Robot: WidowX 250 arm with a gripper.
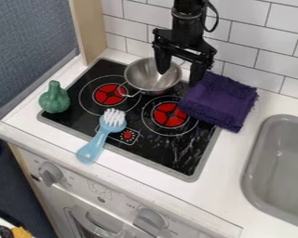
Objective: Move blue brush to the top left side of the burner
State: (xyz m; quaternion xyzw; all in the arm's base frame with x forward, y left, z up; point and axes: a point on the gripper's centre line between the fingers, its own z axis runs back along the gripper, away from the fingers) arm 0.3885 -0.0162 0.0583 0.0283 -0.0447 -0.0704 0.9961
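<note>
From the stovetop's middle, with twelve at the view's top, the grey sink sits at four o'clock in the white surface. The blue brush lies at seven, bristles on the stovetop, handle over its near edge. A green gourd-shaped toy stands at ten, a purple cloth lies at two, and a metal pan rests at one. The tool hangs by pan and cloth, spread wide.

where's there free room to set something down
Bare counter lies between the stovetop and the sink, and the stovetop's front right corner has nothing on it. Crowded: the back, where the metal pan, gripper and purple cloth are close together.
</note>
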